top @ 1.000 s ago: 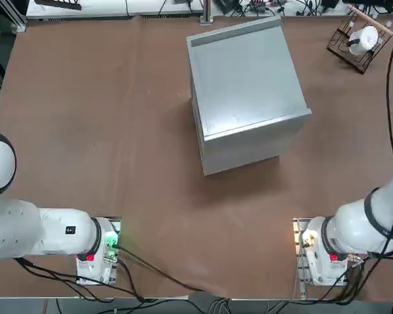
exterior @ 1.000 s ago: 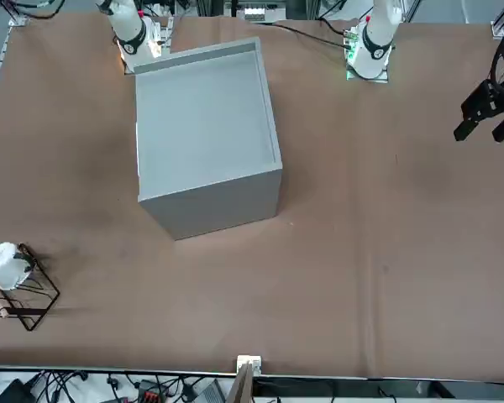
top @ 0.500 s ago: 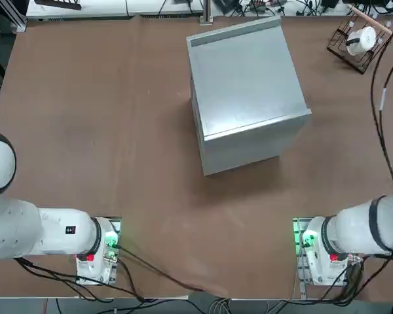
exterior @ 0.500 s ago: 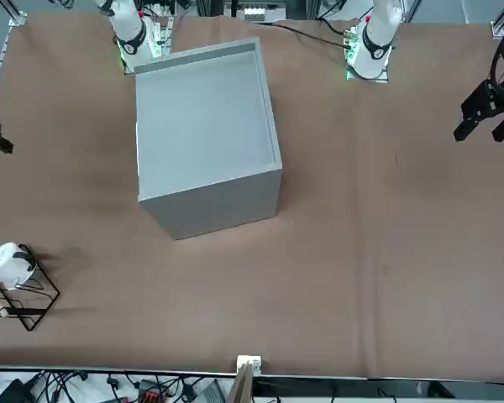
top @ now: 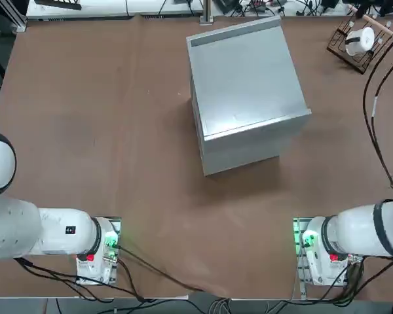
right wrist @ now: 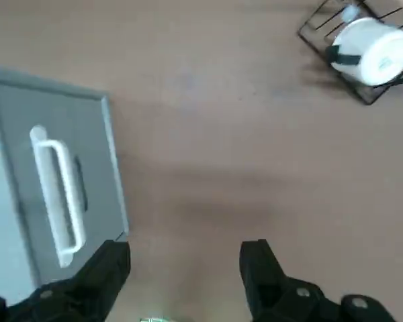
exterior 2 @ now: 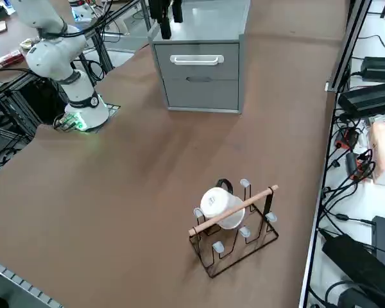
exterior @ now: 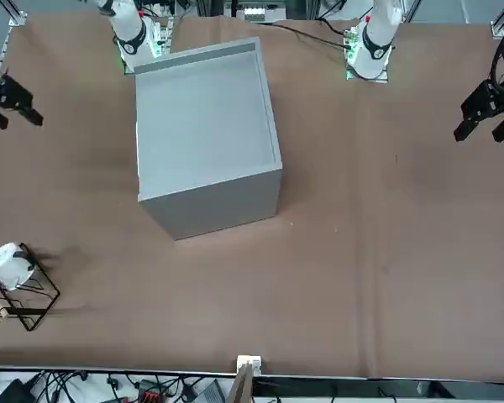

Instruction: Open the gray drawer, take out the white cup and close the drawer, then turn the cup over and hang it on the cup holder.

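The white cup point(exterior 2: 218, 205) hangs on its side on the cup holder point(exterior 2: 240, 234), just under the wooden rod; it also shows in the top view point(top: 357, 40) and the front view point(exterior: 8, 264). The gray drawer point(exterior 2: 197, 60) with its pale handle sits shut in the cabinet point(top: 245, 85). My right gripper point(exterior: 15, 113) hovers above the table between the holder and the cabinet, well clear of the cup. Its fingers point(right wrist: 111, 261) stand open with nothing between them, and the drawer handle point(right wrist: 57, 194) shows beside them in the wrist view.
The holder point(exterior: 25, 302) stands near the table's far corner on my right side. Cables and power bricks point(exterior 2: 372, 96) lie along the shelf beyond the table's edge. My right arm's base point(top: 324, 252) is at the near edge.
My right gripper has drawn away from the cup holder toward the cabinet side, empty and open. The cup stays hanging on the holder.
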